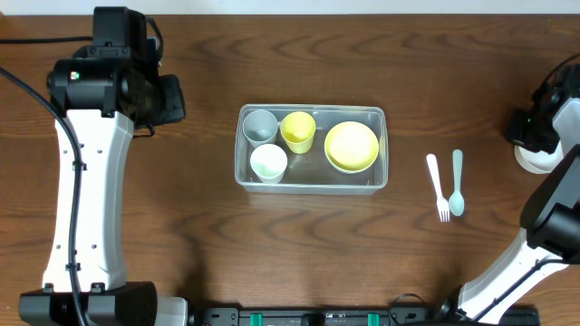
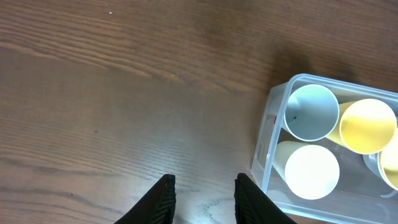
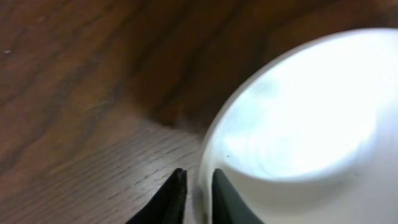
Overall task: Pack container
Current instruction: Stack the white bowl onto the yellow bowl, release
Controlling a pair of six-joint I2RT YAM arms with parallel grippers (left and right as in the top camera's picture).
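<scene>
The clear rectangular container (image 1: 381,177) sits mid-table and holds a grey-blue cup (image 1: 260,126), a yellow cup (image 1: 298,131), a white cup (image 1: 268,163) and a yellow bowl (image 1: 352,146). My left gripper (image 2: 205,177) hovers open over bare wood just left of the container (image 2: 268,134), with nothing between its fingers. At the far right, my right gripper (image 3: 198,173) is closing on the rim of a white bowl (image 3: 298,124), one finger outside and one inside. In the overhead view the arm hides most of that bowl (image 1: 536,161).
A white fork (image 1: 439,186) and a pale blue spoon (image 1: 457,181) lie side by side on the wood between the container and the right arm. The left arm's white link (image 1: 86,199) runs along the left side of the table.
</scene>
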